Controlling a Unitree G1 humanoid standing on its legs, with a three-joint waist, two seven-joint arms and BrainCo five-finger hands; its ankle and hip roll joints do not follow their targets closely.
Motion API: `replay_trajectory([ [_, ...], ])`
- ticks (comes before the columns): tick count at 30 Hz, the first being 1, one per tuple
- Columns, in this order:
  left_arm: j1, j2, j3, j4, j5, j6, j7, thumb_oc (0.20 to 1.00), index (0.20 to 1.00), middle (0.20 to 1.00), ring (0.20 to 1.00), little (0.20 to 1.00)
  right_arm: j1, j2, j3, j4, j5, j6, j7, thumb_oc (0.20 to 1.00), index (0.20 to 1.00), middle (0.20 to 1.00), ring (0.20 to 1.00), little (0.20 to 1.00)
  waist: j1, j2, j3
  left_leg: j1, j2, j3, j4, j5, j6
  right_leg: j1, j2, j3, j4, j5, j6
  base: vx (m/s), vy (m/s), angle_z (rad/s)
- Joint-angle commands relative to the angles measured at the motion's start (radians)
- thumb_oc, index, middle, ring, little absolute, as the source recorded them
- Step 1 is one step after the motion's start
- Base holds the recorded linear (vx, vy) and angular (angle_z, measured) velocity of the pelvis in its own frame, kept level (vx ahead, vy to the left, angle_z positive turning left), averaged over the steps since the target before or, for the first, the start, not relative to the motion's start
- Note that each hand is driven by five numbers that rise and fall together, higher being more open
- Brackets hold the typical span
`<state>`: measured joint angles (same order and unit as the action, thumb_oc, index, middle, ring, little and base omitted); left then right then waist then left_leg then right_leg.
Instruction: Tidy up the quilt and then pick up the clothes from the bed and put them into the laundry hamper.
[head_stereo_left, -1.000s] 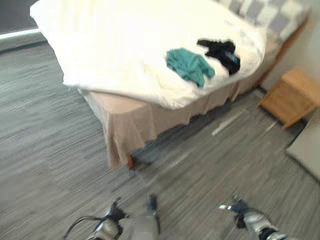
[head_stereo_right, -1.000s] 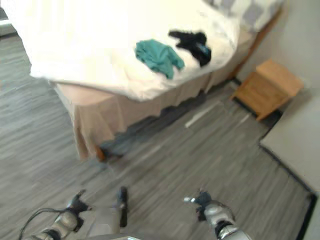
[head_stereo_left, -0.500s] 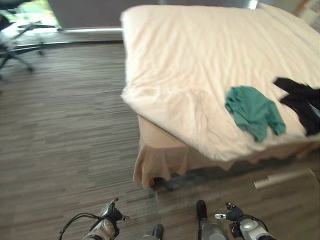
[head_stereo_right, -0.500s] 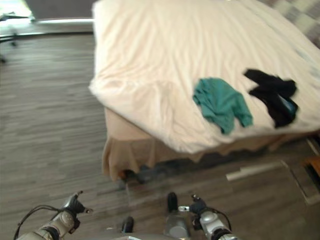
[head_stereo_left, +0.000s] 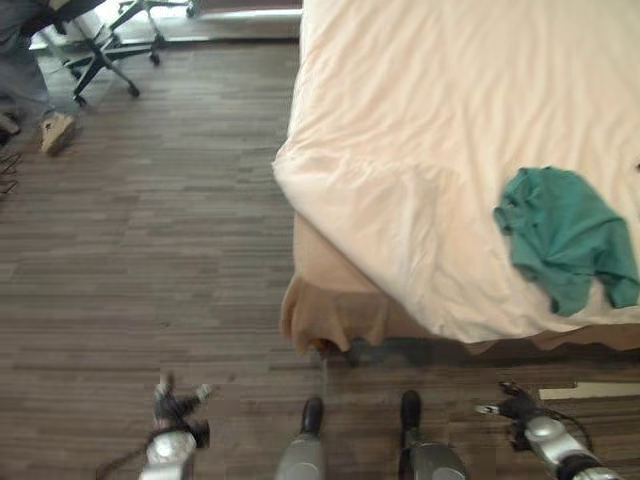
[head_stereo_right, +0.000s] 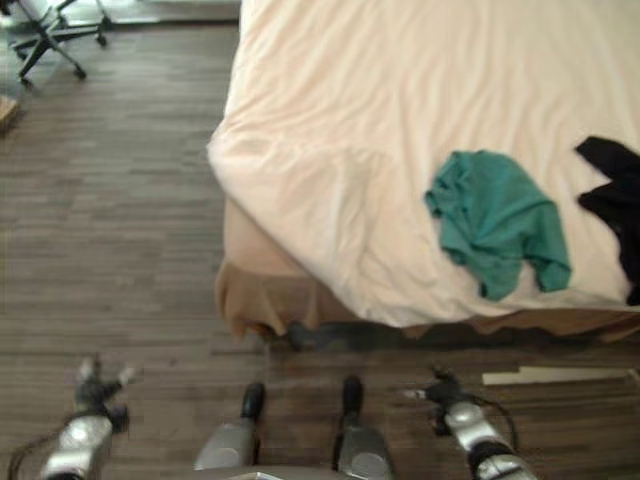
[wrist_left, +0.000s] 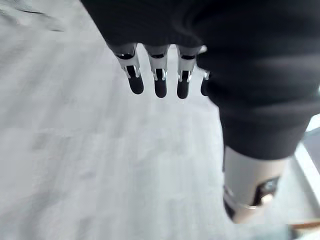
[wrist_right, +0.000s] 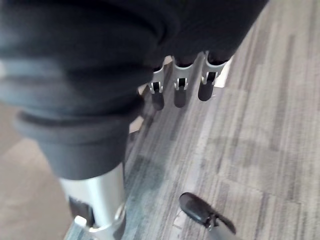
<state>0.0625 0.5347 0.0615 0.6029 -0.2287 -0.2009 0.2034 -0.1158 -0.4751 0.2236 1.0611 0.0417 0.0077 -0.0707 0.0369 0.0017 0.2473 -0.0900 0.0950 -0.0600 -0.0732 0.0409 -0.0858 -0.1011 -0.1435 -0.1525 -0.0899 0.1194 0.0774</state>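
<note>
Tilted and moving fast, the fingers (wrist_left: 159, 80) of our left hand (head_stereo_left: 172, 432) hold nothing, low over the floor at the near left. The fingers (wrist_right: 179, 86) of our right hand (head_stereo_right: 452, 408) point down, apart and empty, over the floor (head_stereo_left: 150, 250) at the near right, close to the bed's near edge.

Outward from the hands, the bed (head_stereo_right: 262, 270) stands ahead and to the right, its tan skirt showing at the near corner. The quilt (head_stereo_left: 440, 110) lies spread across it, fairly smooth, with some wrinkles near that corner, where it is still folded back, so we judge the tidying not yet done. A green garment (head_stereo_right: 495, 220) lies crumpled on the quilt near the bed's near edge, and a black garment (head_stereo_right: 615, 195) sits just right of it. Both are still on the bed, so the picking up is all left to do. A hamper we cannot place from here. At the far left stands an office chair (head_stereo_left: 100, 40), with a person's leg (head_stereo_left: 25, 70) beside it.
</note>
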Motion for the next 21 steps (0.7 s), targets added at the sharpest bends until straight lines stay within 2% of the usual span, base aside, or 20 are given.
replay_trajectory([
  [1,-0.156,0.218,0.06,-0.071,0.084,-0.09,0.068,1.0,1.0,1.0,1.0,1.0,-0.113,-0.044,-0.002,0.034,0.074,-0.014,0.014,1.0,1.0,1.0,1.0,1.0,0.01,-0.027,-0.013,0.049,0.027,0.009,0.063,-0.067,-0.056,0.146,-0.056,-0.036,0.003,-0.151,0.1,0.0,-0.039,0.19],
  [4,-0.213,0.277,0.023,-0.181,0.157,-0.099,0.071,1.0,1.0,1.0,1.0,1.0,-0.117,-0.037,0.015,0.043,0.081,-0.027,0.025,1.0,1.0,1.0,1.0,1.0,0.006,-0.024,-0.019,0.068,0.027,0.008,0.042,-0.065,-0.051,0.161,-0.051,-0.047,0.003,-0.155,0.098,0.04,-0.021,0.09],
  [5,-0.278,0.362,-0.021,-0.313,0.247,-0.114,0.067,1.0,1.0,1.0,1.0,1.0,-0.122,-0.01,0.04,0.052,0.076,-0.037,0.03,1.0,1.0,1.0,1.0,1.0,-0.003,-0.022,-0.029,0.088,0.028,0.013,0.028,-0.068,-0.049,0.171,-0.049,-0.049,0.004,-0.154,0.099,0.07,-0.005,0.16],
  [6,-0.315,0.393,-0.059,-0.373,0.289,-0.123,0.062,1.0,1.0,1.0,1.0,1.0,-0.118,0.007,0.05,0.056,0.072,-0.042,0.033,1.0,1.0,1.0,1.0,1.0,-0.007,-0.024,-0.032,0.1,0.028,0.017,0.022,-0.071,-0.048,0.175,-0.048,-0.047,0.004,-0.155,0.1,0.08,0.005,0.13],
  [7,-0.357,0.412,-0.102,-0.443,0.323,-0.134,0.056,1.0,1.0,1.0,1.0,1.0,-0.119,0.03,0.065,0.065,0.065,-0.047,0.031,1.0,1.0,1.0,1.0,1.0,-0.016,-0.023,-0.034,0.119,0.029,0.022,0.017,-0.082,-0.047,0.182,-0.047,-0.039,0.006,-0.161,0.102,0.03,0.01,-0.02],
  [8,-0.361,0.412,-0.104,-0.443,0.324,-0.133,0.057,1.0,1.0,1.0,1.0,1.0,-0.12,0.03,0.063,0.066,0.065,-0.047,0.031,1.0,1.0,1.0,1.0,1.0,-0.014,-0.025,-0.034,0.116,0.028,0.023,0.016,-0.077,-0.046,0.179,-0.048,-0.038,0.005,-0.156,0.103,0.04,0.019,0.0],
  [9,-0.375,0.409,-0.124,-0.462,0.33,-0.141,0.046,1.0,1.0,1.0,1.0,1.0,-0.119,0.049,0.072,0.073,0.059,-0.048,0.03,1.0,1.0,1.0,1.0,1.0,-0.023,-0.024,-0.039,0.122,0.028,0.029,0.013,-0.08,-0.045,0.178,-0.049,-0.034,0.005,-0.155,0.104,0.05,0.037,-0.14],
  [11,-0.476,0.385,-0.249,-0.469,0.41,-0.135,0.038,1.0,1.0,1.0,1.0,1.0,-0.109,0.106,0.107,0.088,0.022,-0.049,0.026,1.0,1.0,1.0,1.0,1.0,-0.063,-0.022,-0.047,0.148,0.029,0.059,0.002,-0.092,-0.042,0.174,-0.05,-0.013,0.006,-0.15,0.112,0.08,0.042,-0.26],
  [12,-0.485,0.384,-0.259,-0.463,0.412,-0.137,0.041,1.0,1.0,1.0,1.0,1.0,-0.107,0.106,0.104,0.088,0.022,-0.049,0.025,1.0,1.0,1.0,1.0,1.0,-0.058,-0.022,-0.047,0.149,0.03,0.06,0.002,-0.092,-0.042,0.174,-0.05,-0.012,0.006,-0.15,0.112,0.03,0.03,-0.29],
  [13,-0.527,0.372,-0.305,-0.441,0.458,-0.124,0.039,1.0,1.0,1.0,1.0,1.0,-0.095,0.116,0.109,0.085,0.01,-0.051,0.024,1.0,1.0,1.0,1.0,1.0,-0.073,-0.02,-0.046,0.155,0.03,0.071,0.0,-0.095,-0.041,0.169,-0.05,-0.002,0.007,-0.147,0.115,0.04,0.048,-0.42],
  [14,-0.615,0.355,-0.417,-0.438,0.575,-0.093,0.044,1.0,1.0,1.0,1.0,1.0,-0.093,0.143,0.118,0.078,0.012,-0.06,0.014,1.0,1.0,1.0,1.0,1.0,-0.105,-0.015,-0.043,0.163,0.029,0.09,-0.001,-0.102,-0.037,0.155,-0.051,0.016,0.009,-0.14,0.12,0.04,0.062,-0.48],
  [16,-0.658,0.336,-0.465,-0.431,0.615,-0.085,0.052,1.0,1.0,1.0,1.0,1.0,-0.09,0.158,0.113,0.07,0.016,-0.062,0.006,1.0,1.0,1.0,1.0,1.0,-0.112,-0.014,-0.036,0.165,0.028,0.099,-0.001,-0.105,-0.035,0.145,-0.051,0.029,0.009,-0.135,0.123,0.0,0.053,-0.46],
  [17,-0.703,0.282,-0.521,-0.394,0.649,-0.066,0.054,1.0,1.0,1.0,1.0,1.0,-0.086,0.169,0.115,0.063,0.014,-0.063,-0.01,1.0,1.0,1.0,1.0,1.0,-0.141,-0.01,-0.023,0.163,0.027,0.119,-0.001,-0.107,-0.033,0.12,-0.052,0.048,0.01,-0.124,0.128,-0.06,0.061,-0.48],
  [18,-0.742,0.25,-0.558,-0.355,0.666,-0.054,0.06,1.0,1.0,1.0,1.0,1.0,-0.086,0.169,0.116,0.054,0.011,-0.061,-0.016,1.0,1.0,1.0,1.0,1.0,-0.152,-0.009,-0.015,0.159,0.026,0.133,-0.001,-0.108,-0.033,0.101,-0.051,0.062,0.011,-0.116,0.131,-0.11,0.084,-0.51],
  [19,-0.781,0.229,-0.589,-0.313,0.688,-0.036,0.066,1.0,1.0,1.0,1.0,1.0,-0.089,0.165,0.121,0.043,0.008,-0.06,-0.023,1.0,1.0,1.0,1.0,1.0,-0.171,-0.009,0.0,0.152,0.027,0.145,0.0,-0.106,-0.032,0.076,-0.049,0.077,0.012,-0.108,0.135,-0.08,0.042,-0.48],
  [20,-0.789,0.225,-0.595,-0.305,0.689,-0.038,0.07,1.0,1.0,1.0,1.0,1.0,-0.09,0.165,0.118,0.042,0.008,-0.059,-0.023,1.0,1.0,1.0,1.0,1.0,-0.167,-0.008,0.0,0.151,0.027,0.147,0.001,-0.107,-0.032,0.074,-0.049,0.079,0.013,-0.107,0.135,-0.15,0.05,-0.56],
  [21,-0.871,0.19,-0.654,-0.206,0.728,0.0,0.075,1.0,1.0,1.0,1.0,1.0,-0.098,0.156,0.131,0.025,0.003,-0.062,-0.031,1.0,1.0,1.0,1.0,1.0,-0.192,-0.013,0.028,0.126,0.029,0.163,0.012,-0.105,-0.03,0.025,-0.045,0.104,0.018,-0.091,0.139,-0.17,0.034,-0.63],
])
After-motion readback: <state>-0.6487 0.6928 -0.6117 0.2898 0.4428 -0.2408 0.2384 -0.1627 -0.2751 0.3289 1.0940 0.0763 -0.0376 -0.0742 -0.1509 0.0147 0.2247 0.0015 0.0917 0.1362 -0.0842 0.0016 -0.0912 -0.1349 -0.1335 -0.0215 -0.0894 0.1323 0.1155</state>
